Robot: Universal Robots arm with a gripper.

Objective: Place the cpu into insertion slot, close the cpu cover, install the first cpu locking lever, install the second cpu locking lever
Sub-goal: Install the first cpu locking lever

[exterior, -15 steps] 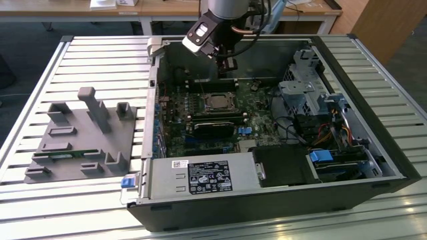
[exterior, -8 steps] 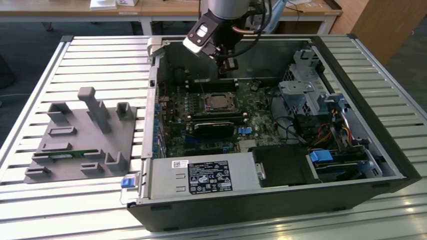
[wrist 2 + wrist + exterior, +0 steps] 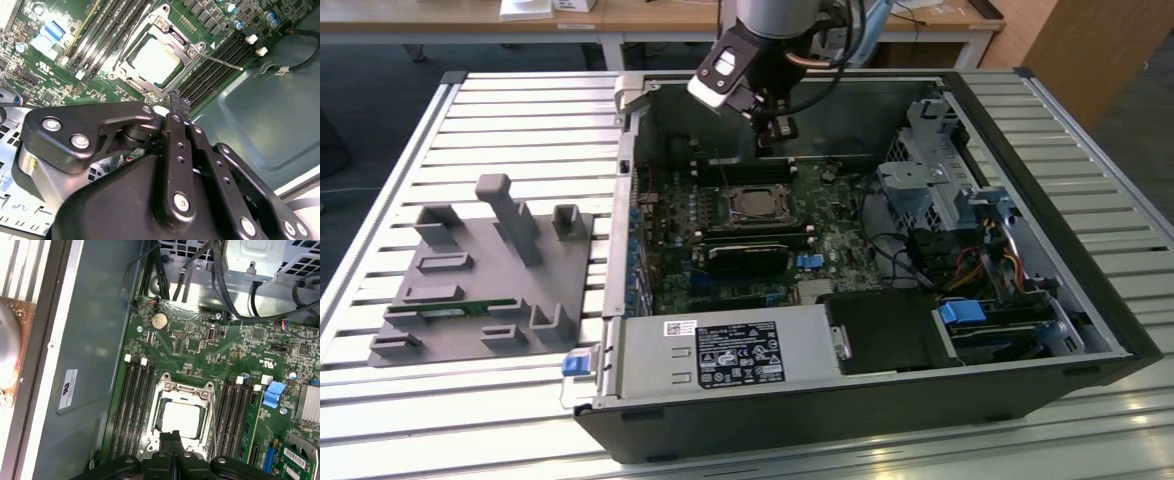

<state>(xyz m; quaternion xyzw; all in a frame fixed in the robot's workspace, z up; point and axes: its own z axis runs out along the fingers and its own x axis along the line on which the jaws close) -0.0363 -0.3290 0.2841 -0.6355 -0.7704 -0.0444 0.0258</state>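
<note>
Jaws, closest to the lens in both wrist views, are sitting pressed together, carrying nothing, hovering over the edge of the insertion slot (image 3: 166,386), where the cpu (image 3: 181,421) is lying under the shut cpu cover (image 3: 158,412). Likely risk: tips coming down off-line, slipping off the thin locking lever (image 3: 222,61) and scraping the board. Second wrist view is showing that lever sticking out over the memory slots (image 3: 212,75); exterior view is giving jaw height inside the computer case (image 3: 827,420).

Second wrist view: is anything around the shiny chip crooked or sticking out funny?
Yes. One thin metal lever sticks out sideways from the cpu cover, over the black memory slots, instead of lying along the frame. The cpu looks flat.
</note>
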